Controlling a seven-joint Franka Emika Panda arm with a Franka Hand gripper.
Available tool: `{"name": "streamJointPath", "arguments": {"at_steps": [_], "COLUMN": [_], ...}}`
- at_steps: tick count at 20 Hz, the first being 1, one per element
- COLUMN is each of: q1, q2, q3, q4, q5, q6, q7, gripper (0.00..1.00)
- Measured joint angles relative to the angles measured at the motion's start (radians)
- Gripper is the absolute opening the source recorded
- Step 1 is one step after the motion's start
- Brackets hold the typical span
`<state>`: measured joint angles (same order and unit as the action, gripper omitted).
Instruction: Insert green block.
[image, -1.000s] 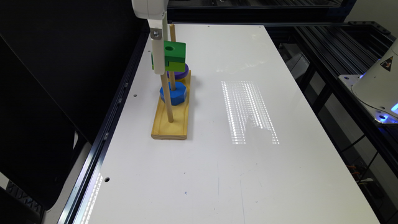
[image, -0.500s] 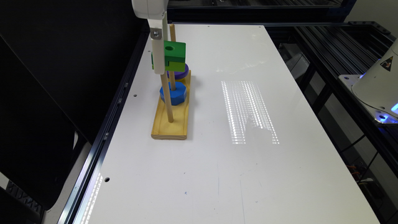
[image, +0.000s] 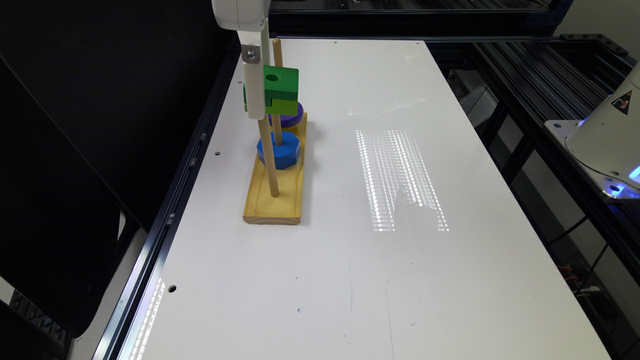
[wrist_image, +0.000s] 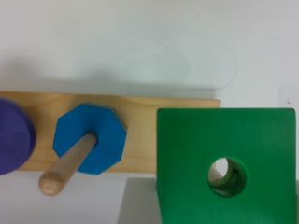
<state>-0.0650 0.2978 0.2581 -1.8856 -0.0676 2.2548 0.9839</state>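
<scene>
The green block (image: 280, 90) hangs above the wooden peg board (image: 275, 205), held at its side by my gripper (image: 260, 102), which is shut on it. In the wrist view the green block (wrist_image: 224, 140) is seen from above, and the tip of a wooden peg (wrist_image: 216, 175) shows inside its round hole. In the exterior view that bare peg (image: 268, 160) rises from the near end of the board up to the block's underside.
A blue octagonal block (image: 279, 150) sits on the middle peg and a purple ring (image: 290, 117) at the far end. The board lies near the exterior view's left table edge (image: 165, 225). White tabletop (image: 400, 275) spreads to the exterior view's right.
</scene>
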Motion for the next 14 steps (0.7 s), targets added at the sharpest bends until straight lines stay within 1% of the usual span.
{"name": "streamJointPath", "arguments": {"at_steps": [10,14], "q1": [0.004,0.005], "q2": [0.006,0.020], "q3": [0.003,0.004], "q4": [0.009,0.027], "q5": [0.0000,-0.0001], "q6": [0.001,0.000], "q7": [0.000,0.000], "gripper": [0.00,0.00]}}
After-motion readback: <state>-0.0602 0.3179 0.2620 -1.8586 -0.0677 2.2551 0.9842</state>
